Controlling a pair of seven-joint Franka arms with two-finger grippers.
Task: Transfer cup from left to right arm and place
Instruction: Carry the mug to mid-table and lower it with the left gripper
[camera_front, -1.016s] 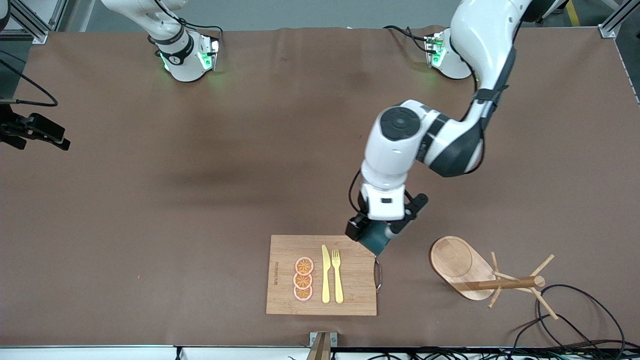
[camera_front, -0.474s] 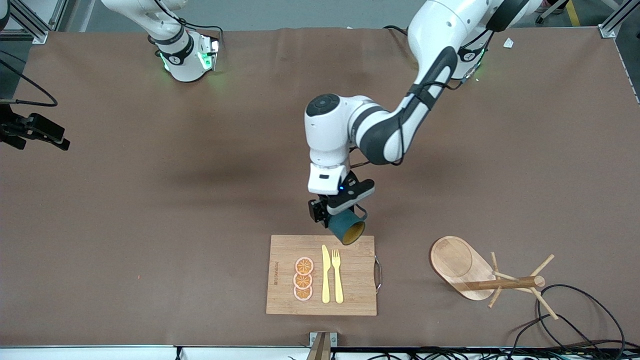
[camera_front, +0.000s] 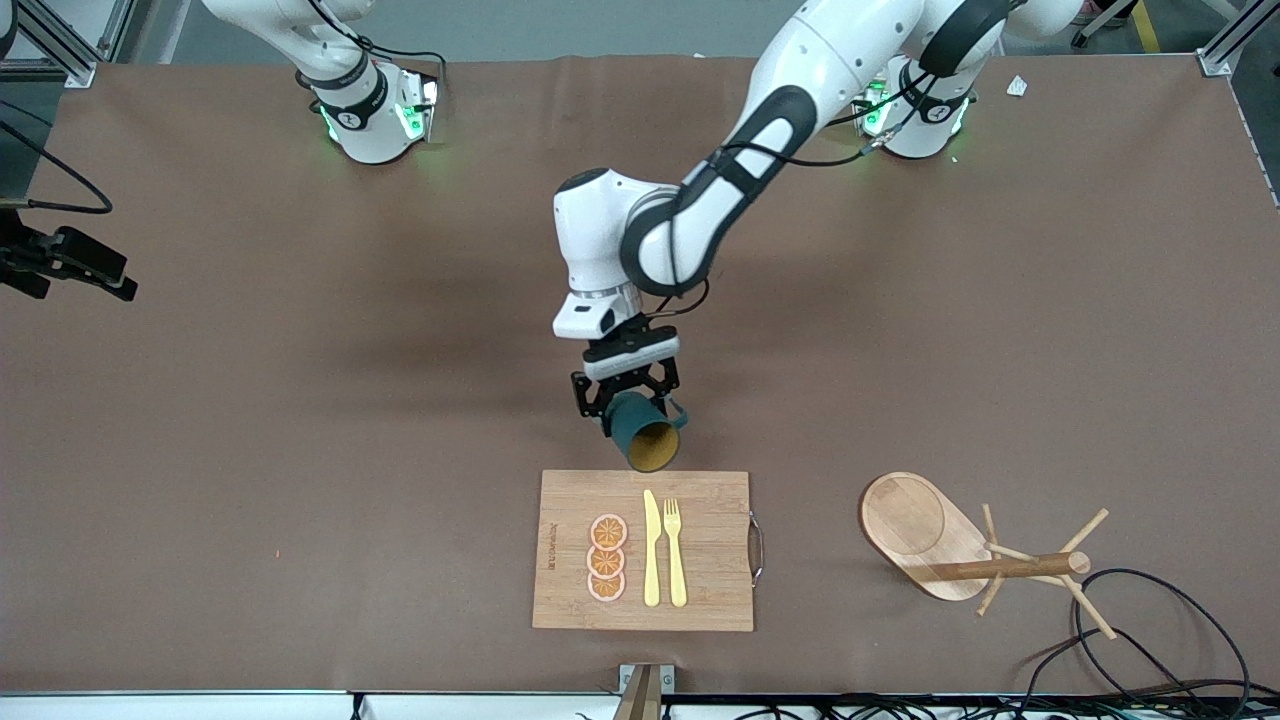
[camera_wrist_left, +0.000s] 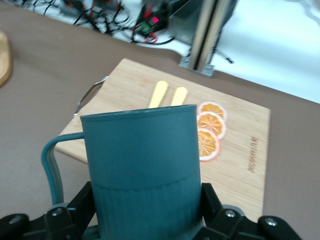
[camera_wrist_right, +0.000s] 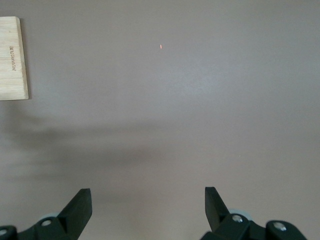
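The cup is a dark teal ribbed mug with a yellow inside. It hangs tilted in the air, its mouth turned toward the front camera. My left gripper is shut on its lower body, over the bare table just off the wooden board's edge. In the left wrist view the cup fills the space between the left gripper's fingers, and its loop handle sticks out to one side. My right gripper stands open over bare brown table, holding nothing.
A yellow knife, a fork and three orange slices lie on the board. A wooden mug tree on an oval base stands toward the left arm's end, with black cables beside it.
The left arm has swung the cup from over the board's handle corner toward the right arm's end. It has also turned the cup's mouth toward the front camera. The right gripper stays open.
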